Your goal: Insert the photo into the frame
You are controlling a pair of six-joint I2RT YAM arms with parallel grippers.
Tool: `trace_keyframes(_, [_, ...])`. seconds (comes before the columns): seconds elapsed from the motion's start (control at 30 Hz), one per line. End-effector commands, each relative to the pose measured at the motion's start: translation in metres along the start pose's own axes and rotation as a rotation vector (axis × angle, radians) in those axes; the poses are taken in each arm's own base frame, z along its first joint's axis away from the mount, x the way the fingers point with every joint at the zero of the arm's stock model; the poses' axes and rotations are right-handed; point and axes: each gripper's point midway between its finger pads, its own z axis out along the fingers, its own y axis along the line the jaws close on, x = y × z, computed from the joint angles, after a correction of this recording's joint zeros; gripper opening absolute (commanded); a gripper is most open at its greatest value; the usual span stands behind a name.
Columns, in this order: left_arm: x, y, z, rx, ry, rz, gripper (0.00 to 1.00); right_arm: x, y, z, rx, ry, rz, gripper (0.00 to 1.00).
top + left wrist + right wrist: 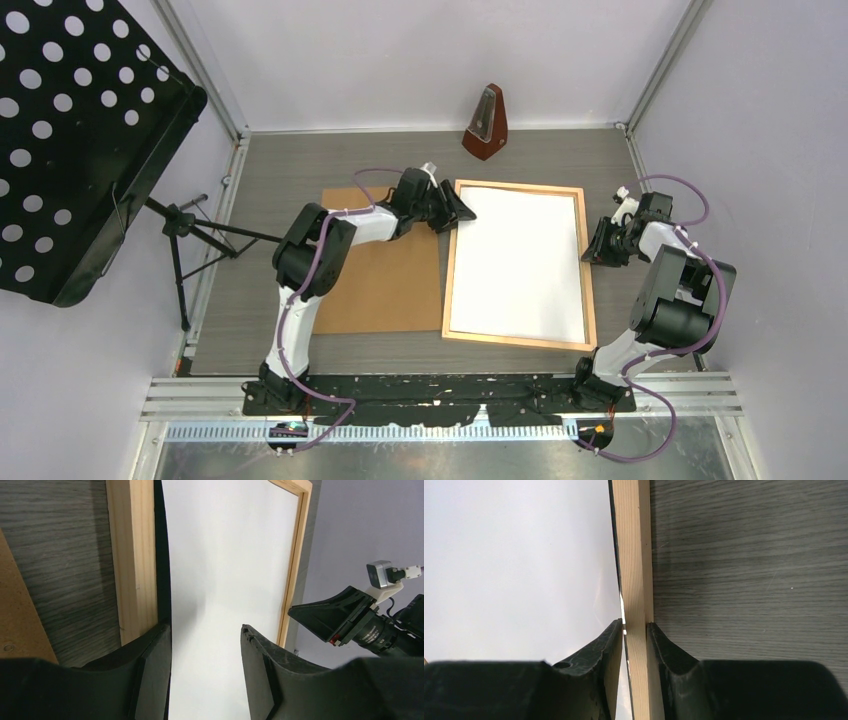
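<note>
Your right gripper (635, 626) pinches the single frame (634, 555) by its right rail; your left gripper (206, 630) hangs half open over the single photo (520, 262), white side up, mid-picture.

Photo (520, 262): large rectangular print with its plain white back facing up; the picture side is hidden.
Photo, pose: lies within the frame's opening and fills almost all of it. In the left wrist view a dark gap runs along its left edge.
Frame (519, 341): thin rectangle of light natural wood with a narrow moulding.
Frame, pose: lies flat on the grey table (280, 160), right of centre, long sides running front to back, slightly skewed.
</note>
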Motion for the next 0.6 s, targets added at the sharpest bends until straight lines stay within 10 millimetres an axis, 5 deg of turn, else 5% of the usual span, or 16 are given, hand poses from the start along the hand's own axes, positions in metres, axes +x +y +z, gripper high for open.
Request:
trace_keyframes(0.0, [-0.009,-0.029,-0.013,0.016,-0.007,0.073,0.52,-0.005,0.010,-0.010,-0.037,-0.028,0.006,0.31])
trace_keyframes(0.57, [-0.007,-0.048,-0.019,-0.071,0.038,0.233,0.64,-0.004,0.010,-0.010,-0.042,-0.028,0.010,0.31])
